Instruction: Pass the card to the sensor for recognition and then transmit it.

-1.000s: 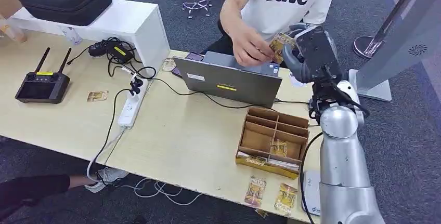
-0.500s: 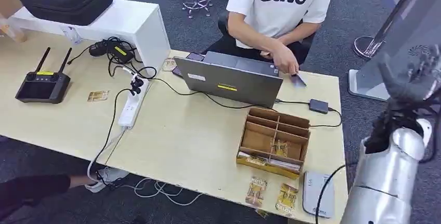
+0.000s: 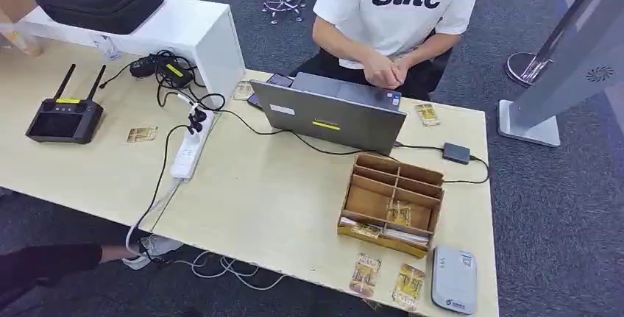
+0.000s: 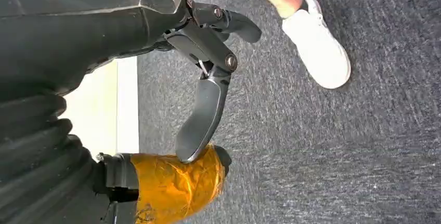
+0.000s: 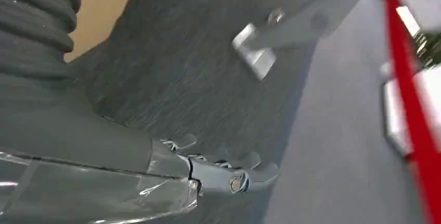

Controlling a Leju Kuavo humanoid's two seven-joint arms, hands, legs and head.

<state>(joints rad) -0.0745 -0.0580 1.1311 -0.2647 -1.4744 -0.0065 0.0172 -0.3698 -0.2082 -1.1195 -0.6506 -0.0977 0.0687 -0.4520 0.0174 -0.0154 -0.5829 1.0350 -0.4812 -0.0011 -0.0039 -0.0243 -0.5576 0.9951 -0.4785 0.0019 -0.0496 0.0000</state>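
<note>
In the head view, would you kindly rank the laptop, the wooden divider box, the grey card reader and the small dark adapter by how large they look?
1. laptop
2. wooden divider box, clearly smaller than the laptop
3. grey card reader, though it lies nearest the camera, which flatters it
4. small dark adapter

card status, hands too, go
Left hand empty. Right hand empty, over floor. Card on table beside laptop. Nothing in the way.
</note>
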